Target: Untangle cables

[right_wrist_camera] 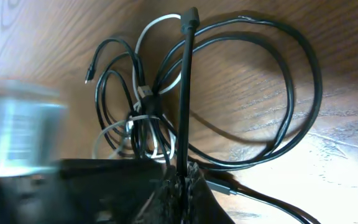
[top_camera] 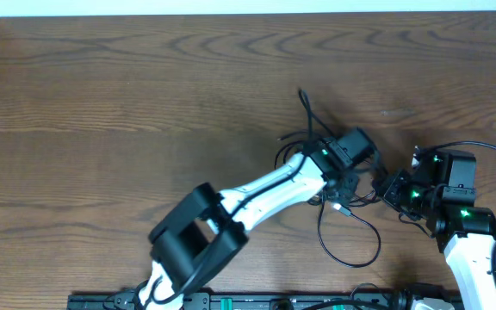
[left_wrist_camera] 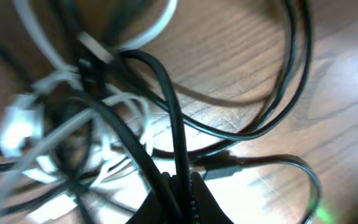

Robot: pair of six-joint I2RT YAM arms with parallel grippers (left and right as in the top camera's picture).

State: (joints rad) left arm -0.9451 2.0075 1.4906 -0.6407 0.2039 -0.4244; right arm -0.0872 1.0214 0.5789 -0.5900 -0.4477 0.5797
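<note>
cables (right_wrist_camera: pixel 148 102) lie in a knotted heap right of centre on the wooden tabletop (top_camera: pixel 145 103), black loops wound around one white cord (right_wrist_camera: pixel 143 37), with a single black loop trailing toward the near edge. the step in hand looks like the first separating pull: each arm has a hold on the tangle, and nothing has been drawn free. the left gripper (left_wrist_camera: pixel 182 199) is clamped on a black strand (left_wrist_camera: pixel 169 106) that rises from its closed jaws into the thick of the knot. the right gripper (right_wrist_camera: pixel 180 186) is pinched shut on a plug-tipped black cable (right_wrist_camera: pixel 184 93) standing straight up from its jaws across the pile. the next move probably calls for drawing the two holds apart slowly, watching that the white cord does not cinch tighter around the black ones. whether both arms hold the same cable cannot be told. the left arm reaches on a diagonal from the near edge, forearm stretched low over the wood, wrist tipped down onto the heap. the right arm comes in from the near right corner, wrist turned toward the left, so the two grippers sit close together on either side of the knot.
</note>
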